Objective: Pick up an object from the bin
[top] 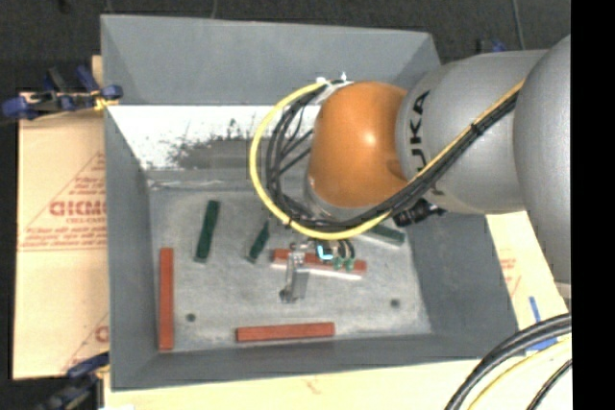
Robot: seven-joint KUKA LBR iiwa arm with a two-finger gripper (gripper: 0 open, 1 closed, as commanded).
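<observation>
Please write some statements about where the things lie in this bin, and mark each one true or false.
1. One red-brown bar lies along the left side of the bin floor. True.
2. The other red-brown bar lies by the far wall. False: it lies by the near wall.
3. The hand is over the middle of the floor. True.
4. The long dark green bar lies right of the hand. False: it lies left of it.

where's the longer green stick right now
In the camera view, the green stick lies tilted in the left half of the bin, above the red bar by the left wall and left of a shorter green piece.
</observation>
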